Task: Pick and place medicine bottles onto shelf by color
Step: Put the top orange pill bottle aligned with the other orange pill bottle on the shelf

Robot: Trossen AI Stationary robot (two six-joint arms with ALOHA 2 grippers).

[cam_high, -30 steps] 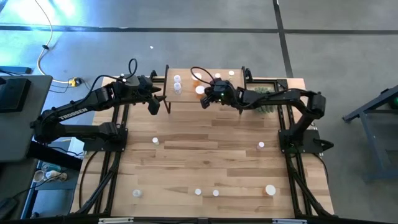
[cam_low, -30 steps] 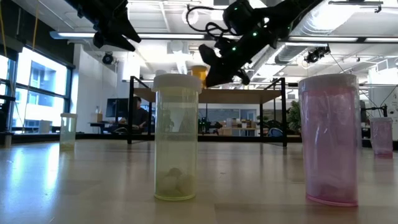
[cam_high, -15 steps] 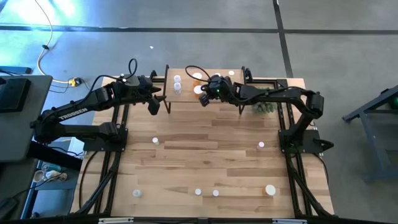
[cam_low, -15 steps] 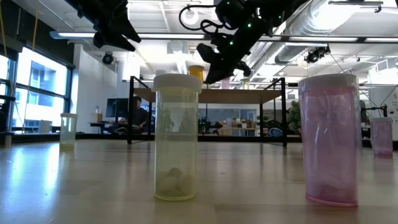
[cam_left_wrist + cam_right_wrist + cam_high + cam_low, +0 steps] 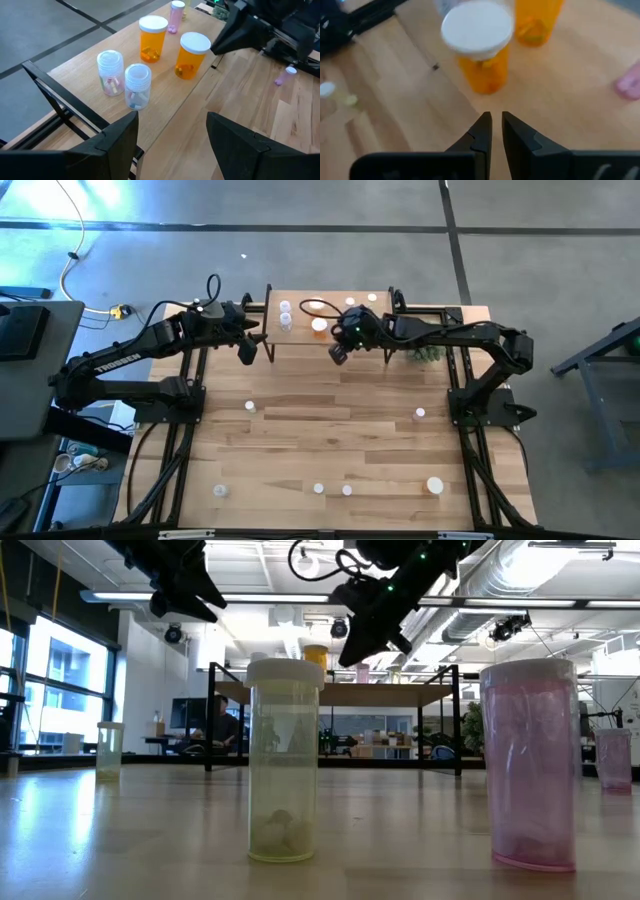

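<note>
The shelf (image 5: pixel 330 330) stands at the table's far edge. On its board stand two clear medicine bottles (image 5: pixel 111 72) (image 5: pixel 137 86), two orange ones (image 5: pixel 152 39) (image 5: pixel 191 55) and a pink one (image 5: pixel 176 15). My right gripper (image 5: pixel 338 355) (image 5: pixel 496 125) hovers shut and empty just off the shelf's near edge, above and short of the nearer orange bottle (image 5: pixel 479 55). My left gripper (image 5: pixel 247 348) hangs open and empty off the shelf's left end. More bottles stand on the table, among them a pale yellow-green one (image 5: pixel 284 760) and a pink one (image 5: pixel 530 765).
Loose bottles stand about the tabletop at mid left (image 5: pixel 250 406), mid right (image 5: pixel 420 413) and along the near edge (image 5: pixel 318 488) (image 5: pixel 435 485). A green spiky plant (image 5: pixel 428 352) sits under my right arm, right of the shelf. Bare wood lies in the table's middle.
My right gripper has risen and drawn back from the shelf toward the table's near edge, tipping less steeply downward. Its fingers have stayed shut. The orange bottle it hovered over still stands on the board.
</note>
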